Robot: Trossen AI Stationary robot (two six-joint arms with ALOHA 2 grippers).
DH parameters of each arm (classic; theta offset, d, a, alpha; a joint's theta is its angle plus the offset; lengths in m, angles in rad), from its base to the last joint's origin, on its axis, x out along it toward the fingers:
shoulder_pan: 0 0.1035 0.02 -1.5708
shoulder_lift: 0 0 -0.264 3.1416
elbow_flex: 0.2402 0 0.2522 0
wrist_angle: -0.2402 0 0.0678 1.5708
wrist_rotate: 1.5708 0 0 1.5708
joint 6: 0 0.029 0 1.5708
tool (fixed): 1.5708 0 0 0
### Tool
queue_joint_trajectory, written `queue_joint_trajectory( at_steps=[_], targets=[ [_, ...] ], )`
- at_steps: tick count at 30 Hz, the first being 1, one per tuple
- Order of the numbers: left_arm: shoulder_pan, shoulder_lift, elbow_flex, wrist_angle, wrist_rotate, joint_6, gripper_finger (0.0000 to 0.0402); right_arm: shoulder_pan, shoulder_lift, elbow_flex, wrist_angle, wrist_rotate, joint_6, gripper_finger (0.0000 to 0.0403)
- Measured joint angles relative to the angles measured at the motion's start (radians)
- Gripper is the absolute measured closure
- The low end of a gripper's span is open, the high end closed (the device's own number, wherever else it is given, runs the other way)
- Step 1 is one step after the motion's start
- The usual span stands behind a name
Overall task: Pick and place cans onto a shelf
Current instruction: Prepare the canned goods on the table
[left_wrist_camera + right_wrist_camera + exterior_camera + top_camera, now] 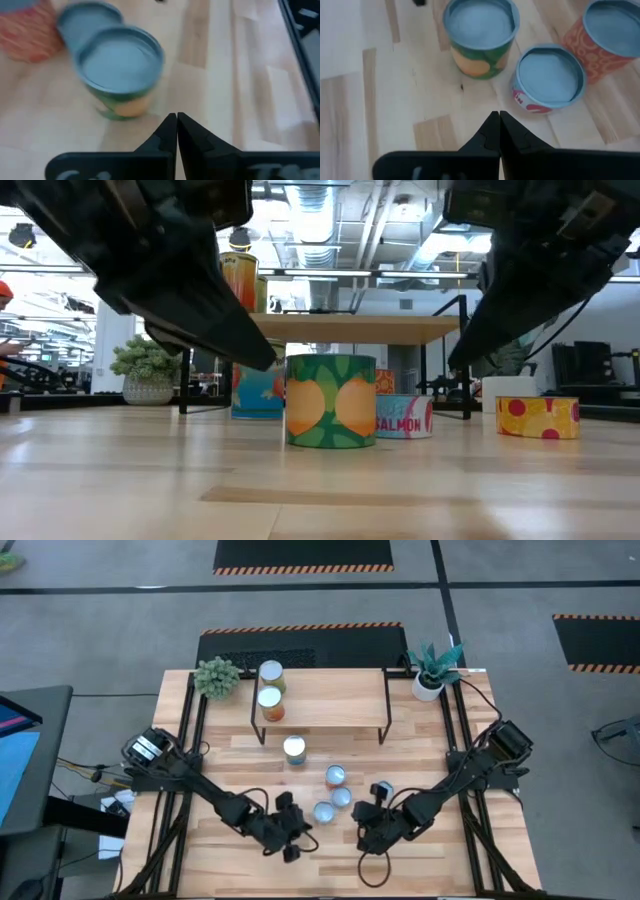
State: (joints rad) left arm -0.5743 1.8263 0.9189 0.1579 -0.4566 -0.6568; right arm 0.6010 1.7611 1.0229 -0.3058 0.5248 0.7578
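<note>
The light-wood shelf [320, 705] stands at the table's far middle with two cans [271, 672] [270, 702] on its left end. Another can [294, 750] stands on the table in front of it. Several more stand upright near the table's middle: a green can with oranges [324, 812] [330, 400], a salmon can [342, 797] [547, 77], an orange can [336, 777] and a yellow can [383, 789] [538, 418]. My left gripper [298, 832] [176, 120] is shut and empty, just left of the green can. My right gripper [364, 825] [499, 117] is shut and empty, just right of it.
A green plant [217, 677] stands at the shelf's far left and a plant in a white pot [432, 670] at its far right. The shelf's black legs [258, 725] stand behind the cans. Bare wood lies along the table's near edge [330, 875].
</note>
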Motion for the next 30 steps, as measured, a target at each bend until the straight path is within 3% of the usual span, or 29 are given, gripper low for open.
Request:
queue_joint_trajectory(
  at_steps=[5, 14, 19, 26, 30],
  targets=[
    [-0.001, 0.0, 0.038, -0.031, 0.111, 0.004, 0.0401, -0.037, 0.0, 0.0, 0.016, -0.123, -0.031, 0.0396],
    [0.012, 0.0, 0.042, -0.101, 0.088, 0.063, 0.0401, -0.159, 0.037, 0.003, 0.292, -0.36, -0.258, 0.0396],
    [-0.02, 0.0, 0.041, -0.219, 0.077, -0.037, 0.0401, -0.212, 0.079, 0.002, 0.376, -0.355, -0.314, 0.0397],
    [-0.057, -0.001, 0.042, -0.235, 0.032, -0.06, 0.0402, -0.251, 0.042, 0.005, 0.481, -0.201, -0.38, 0.0395],
    [-0.048, -0.001, 0.042, -0.244, -0.045, -0.03, 0.0401, -0.221, -0.026, 0.013, 0.415, -0.28, -0.38, 0.0394]
  ],
)
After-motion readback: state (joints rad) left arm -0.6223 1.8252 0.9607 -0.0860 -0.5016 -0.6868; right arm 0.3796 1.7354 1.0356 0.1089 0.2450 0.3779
